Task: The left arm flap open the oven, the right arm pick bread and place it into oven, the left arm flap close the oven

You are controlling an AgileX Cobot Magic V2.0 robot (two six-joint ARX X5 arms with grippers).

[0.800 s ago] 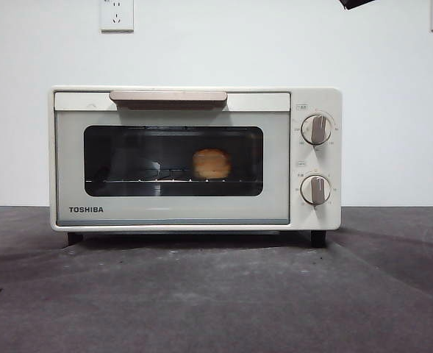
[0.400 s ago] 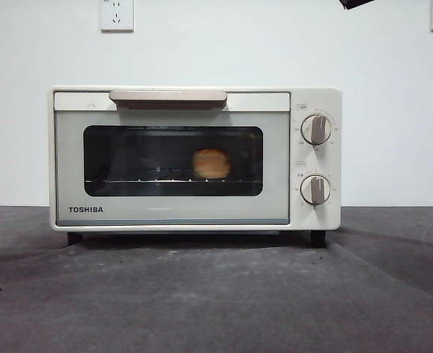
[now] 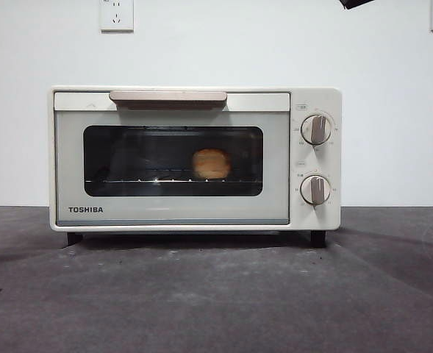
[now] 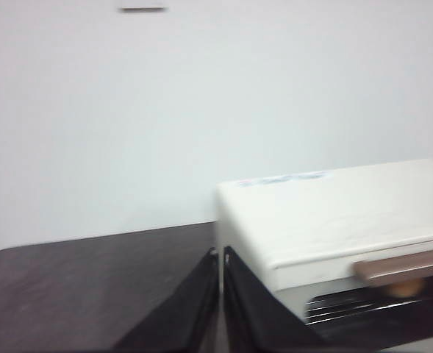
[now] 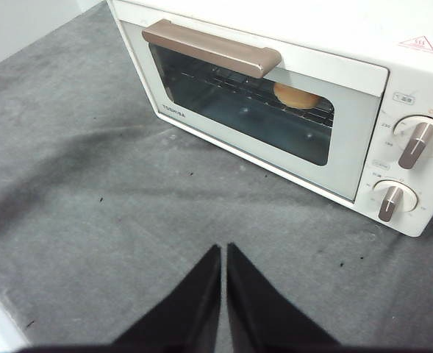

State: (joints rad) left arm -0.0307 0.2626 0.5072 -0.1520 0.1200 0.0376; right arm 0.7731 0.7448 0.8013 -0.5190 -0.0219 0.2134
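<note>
Door up, loaf inside: I judge the task all but finished.

From my station I see the oven (image 3: 194, 158) standing on the desk (image 3: 216, 294) with its door closed flush, the bread (image 3: 212, 163) resting on the rack behind the glass. My left pincer (image 4: 221, 254) hangs beside the oven's top corner, jaws pressed together and holding nothing; my right pincer (image 5: 223, 250) hovers over the desk in front of the oven, likewise closed and empty. Next I would only park both arms clear.
</note>
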